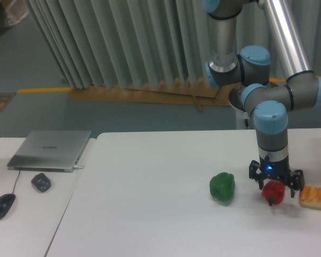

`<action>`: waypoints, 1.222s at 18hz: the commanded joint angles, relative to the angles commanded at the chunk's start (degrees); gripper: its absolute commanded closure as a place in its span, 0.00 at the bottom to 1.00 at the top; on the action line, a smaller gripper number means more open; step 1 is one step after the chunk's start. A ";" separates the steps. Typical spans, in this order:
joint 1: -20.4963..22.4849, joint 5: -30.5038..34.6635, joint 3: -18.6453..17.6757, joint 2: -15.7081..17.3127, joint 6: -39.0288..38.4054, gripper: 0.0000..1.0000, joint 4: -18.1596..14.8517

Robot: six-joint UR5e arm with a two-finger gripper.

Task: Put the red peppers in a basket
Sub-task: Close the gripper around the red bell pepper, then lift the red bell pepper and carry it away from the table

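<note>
The red pepper (273, 193) lies on the white table (150, 203) at the right, small and glossy. My gripper (274, 187) hangs straight over it, open, its fingers spread to either side of the pepper's top and its blue light showing. The pepper's upper part is partly hidden behind the gripper. No basket shows in this view.
A green bell pepper (222, 187) sits just left of the red one. An orange-and-white food piece (315, 196) lies at the right edge. A closed laptop (51, 150), a grey lump (41, 182) and a mouse (3, 205) are on the left desk.
</note>
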 joint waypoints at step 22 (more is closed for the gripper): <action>6.56 -1.40 1.50 8.25 15.33 0.57 -7.02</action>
